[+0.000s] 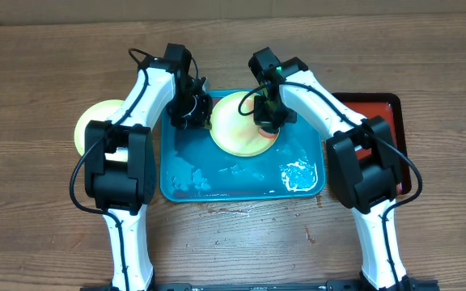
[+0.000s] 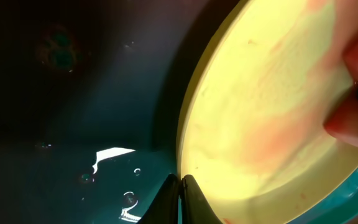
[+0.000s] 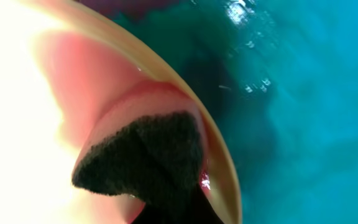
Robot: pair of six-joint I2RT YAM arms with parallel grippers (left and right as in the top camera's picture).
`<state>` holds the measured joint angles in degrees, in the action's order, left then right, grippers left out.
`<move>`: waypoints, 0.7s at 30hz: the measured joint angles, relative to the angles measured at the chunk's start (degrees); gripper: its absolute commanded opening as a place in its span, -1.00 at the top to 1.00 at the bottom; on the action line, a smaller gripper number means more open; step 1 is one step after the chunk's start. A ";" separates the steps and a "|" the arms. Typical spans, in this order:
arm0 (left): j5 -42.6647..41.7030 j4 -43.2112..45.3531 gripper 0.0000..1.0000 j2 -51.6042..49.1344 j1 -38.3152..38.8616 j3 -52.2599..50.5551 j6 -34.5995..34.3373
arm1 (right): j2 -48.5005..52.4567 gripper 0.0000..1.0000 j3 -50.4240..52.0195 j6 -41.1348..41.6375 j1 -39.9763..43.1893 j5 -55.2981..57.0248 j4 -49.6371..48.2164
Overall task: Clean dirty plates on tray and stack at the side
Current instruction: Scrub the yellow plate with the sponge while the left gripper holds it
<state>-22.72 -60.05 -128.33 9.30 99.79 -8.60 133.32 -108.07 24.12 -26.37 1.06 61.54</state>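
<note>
Near the desk's middle, your left gripper [image 2: 181,188] pinched the plate [image 2: 260,93]; your right gripper [image 1: 267,115] clamped the sponge [image 3: 145,155]. The red smears [image 2: 278,134] wanted firm strokes.

This looks like a robot work room, a kind of lab. Your two white and black robot arms, the left arm [image 1: 124,162] and the right arm [image 1: 366,170], stand at one edge of a brown wood surface [image 1: 31,234], and black wires [image 1: 74,182] loop off them. A wet blue tray [image 1: 176,192] and a red tray [image 1: 388,101] lie on it. A plain pale board [image 1: 233,6] runs along the far edge.
</note>
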 measured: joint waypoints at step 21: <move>7.56 7.63 0.91 0.72 1.46 -3.78 -3.32 | 2.64 0.93 -2.45 -0.20 0.02 -12.74 -5.31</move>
<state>-15.16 -52.42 -127.61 10.76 96.01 -11.92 135.96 -110.52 23.92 -26.35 -11.68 56.23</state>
